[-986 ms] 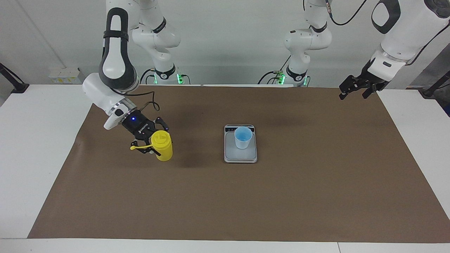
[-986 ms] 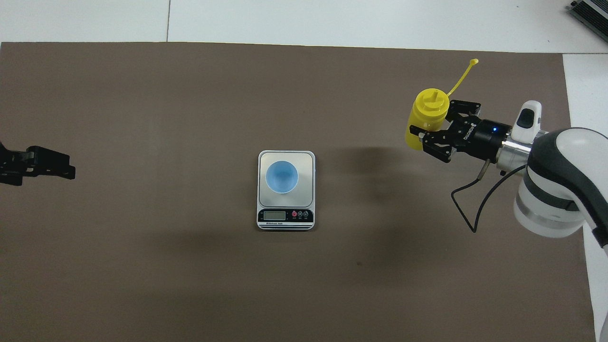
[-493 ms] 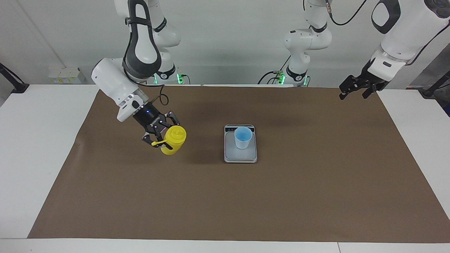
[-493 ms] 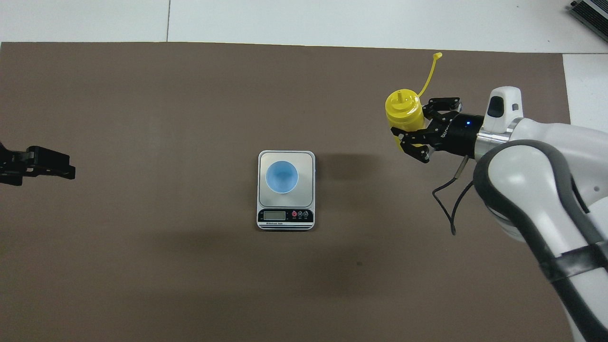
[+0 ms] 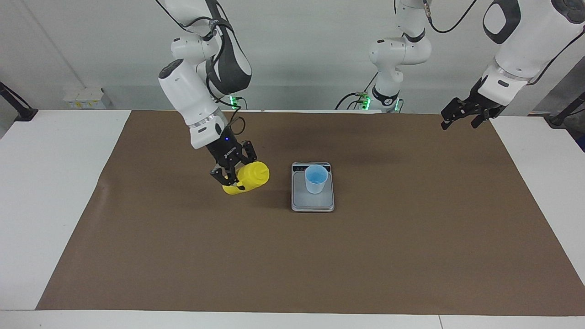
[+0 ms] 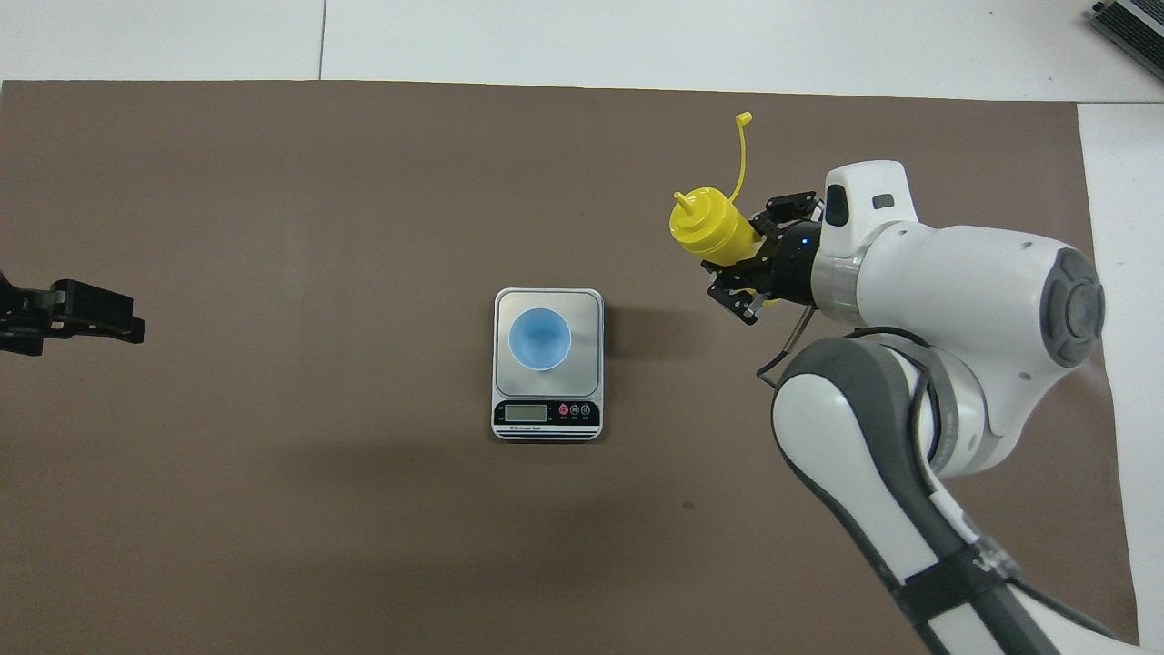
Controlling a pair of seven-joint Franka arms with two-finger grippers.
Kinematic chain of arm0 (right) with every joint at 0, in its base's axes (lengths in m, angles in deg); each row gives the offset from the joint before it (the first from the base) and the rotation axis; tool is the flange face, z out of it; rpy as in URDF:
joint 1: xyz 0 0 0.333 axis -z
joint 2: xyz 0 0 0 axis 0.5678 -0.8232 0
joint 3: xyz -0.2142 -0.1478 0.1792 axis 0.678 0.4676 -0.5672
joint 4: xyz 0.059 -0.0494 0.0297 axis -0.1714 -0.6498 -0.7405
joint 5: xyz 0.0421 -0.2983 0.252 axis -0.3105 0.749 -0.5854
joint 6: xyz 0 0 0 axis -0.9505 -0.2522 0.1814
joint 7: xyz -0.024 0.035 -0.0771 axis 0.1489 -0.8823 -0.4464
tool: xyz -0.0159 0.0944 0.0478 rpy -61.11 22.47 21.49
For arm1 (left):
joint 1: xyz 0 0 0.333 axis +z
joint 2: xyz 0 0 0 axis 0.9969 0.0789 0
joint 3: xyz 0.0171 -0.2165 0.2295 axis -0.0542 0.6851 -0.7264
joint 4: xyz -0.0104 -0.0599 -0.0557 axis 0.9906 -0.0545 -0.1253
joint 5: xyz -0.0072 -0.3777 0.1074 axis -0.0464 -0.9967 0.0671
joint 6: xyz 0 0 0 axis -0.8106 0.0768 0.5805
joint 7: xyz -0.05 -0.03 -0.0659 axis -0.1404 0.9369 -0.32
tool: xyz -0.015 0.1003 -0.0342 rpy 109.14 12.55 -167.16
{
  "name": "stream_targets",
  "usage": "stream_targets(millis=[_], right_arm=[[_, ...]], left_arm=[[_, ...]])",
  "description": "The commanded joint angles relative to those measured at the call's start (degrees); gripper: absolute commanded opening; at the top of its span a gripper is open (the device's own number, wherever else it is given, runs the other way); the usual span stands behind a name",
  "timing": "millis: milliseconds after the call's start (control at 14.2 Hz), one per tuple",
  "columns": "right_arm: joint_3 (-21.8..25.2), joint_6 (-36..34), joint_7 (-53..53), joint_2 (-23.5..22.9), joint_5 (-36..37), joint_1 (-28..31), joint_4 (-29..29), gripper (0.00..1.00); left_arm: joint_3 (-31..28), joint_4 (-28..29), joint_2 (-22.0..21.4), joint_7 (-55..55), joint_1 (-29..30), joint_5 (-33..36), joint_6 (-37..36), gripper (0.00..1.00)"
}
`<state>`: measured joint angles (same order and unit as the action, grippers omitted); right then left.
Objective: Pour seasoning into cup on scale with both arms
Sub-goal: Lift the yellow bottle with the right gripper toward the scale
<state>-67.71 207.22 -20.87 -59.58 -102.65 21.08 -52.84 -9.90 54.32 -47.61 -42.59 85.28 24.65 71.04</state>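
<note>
Seasoning bottle [image 5: 246, 178]: I note it off the table [image 5: 59, 183], tilted, its nozzle aimed to one side of the scale [image 5: 313, 201] and the cup [image 5: 316, 179] standing on it, yet short of the rim. The right gripper [image 5: 231, 172] has its fingers clamped on the bottle's body. The left gripper [image 5: 464, 114] waits over the mat's side edge, fingers spread wide, holding nothing. I judge the cup lies off the bottle's long axis.
</note>
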Motion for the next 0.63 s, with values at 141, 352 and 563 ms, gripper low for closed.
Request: stream_targets(millis=[141, 352, 563], right_arm=[[-0.56, -1.57, -12.46, -0.79, 17.65, -2.74, 2.10, 0.39], [-0.56, -5.16, -16.76, -1.40, 28.63, -4.50, 4.12, 0.39], [-0.56, -6.58, -19.76, -2.72, 37.17, -6.96, 4.65, 0.39]], left_arm=[[0.19, 1.81, -1.60, 0.56, 0.29, 0.82, 0.90, 1.00], [0.19, 1.81, -1.60, 0.56, 0.37, 0.82, 0.90, 1.00], [0.19, 1.81, -1.60, 0.65, 0.37, 0.82, 0.90, 1.00]])
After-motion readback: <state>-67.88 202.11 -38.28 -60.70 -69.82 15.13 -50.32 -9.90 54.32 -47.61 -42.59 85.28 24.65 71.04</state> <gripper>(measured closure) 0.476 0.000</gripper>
